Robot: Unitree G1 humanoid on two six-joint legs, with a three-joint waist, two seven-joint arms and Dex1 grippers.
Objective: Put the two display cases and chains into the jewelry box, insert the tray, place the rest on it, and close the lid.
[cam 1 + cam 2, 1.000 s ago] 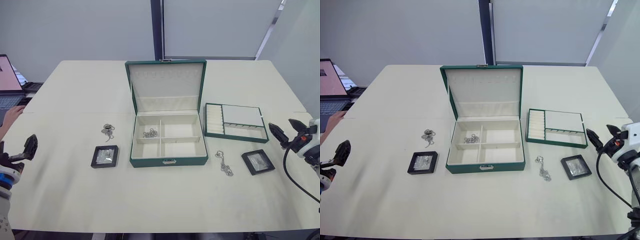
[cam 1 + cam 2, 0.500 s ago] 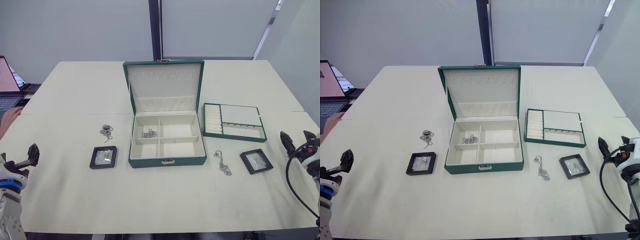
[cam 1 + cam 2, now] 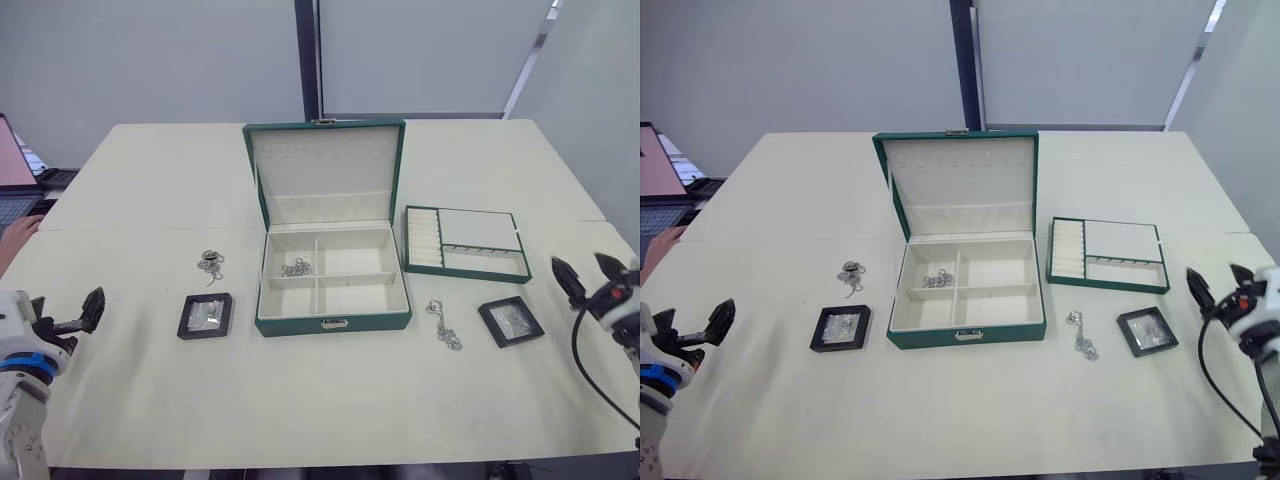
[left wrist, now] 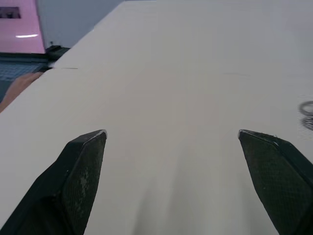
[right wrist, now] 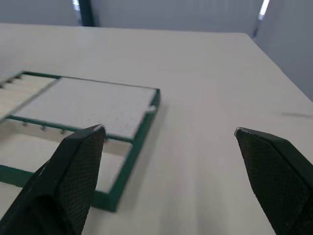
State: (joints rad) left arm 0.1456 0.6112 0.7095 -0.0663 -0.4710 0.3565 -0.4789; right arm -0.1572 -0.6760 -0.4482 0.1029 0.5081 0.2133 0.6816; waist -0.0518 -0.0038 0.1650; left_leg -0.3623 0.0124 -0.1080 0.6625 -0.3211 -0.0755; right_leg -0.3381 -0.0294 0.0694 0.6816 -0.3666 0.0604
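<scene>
With both grippers spread empty at the frame's lower corners, the left gripper should go to the display case (image 3: 511, 321) at lower left and grip it.

- left gripper (image 3: 80, 312): black tapered jaws on a white wrist housing with a blue ring beneath it.
- right gripper (image 3: 582, 272): black pointed jaws on a white housing bearing a small red mark; a black cable loops down from it.
- fingers (image 4: 83, 171) show a fine cross-hatched black texture.
</scene>
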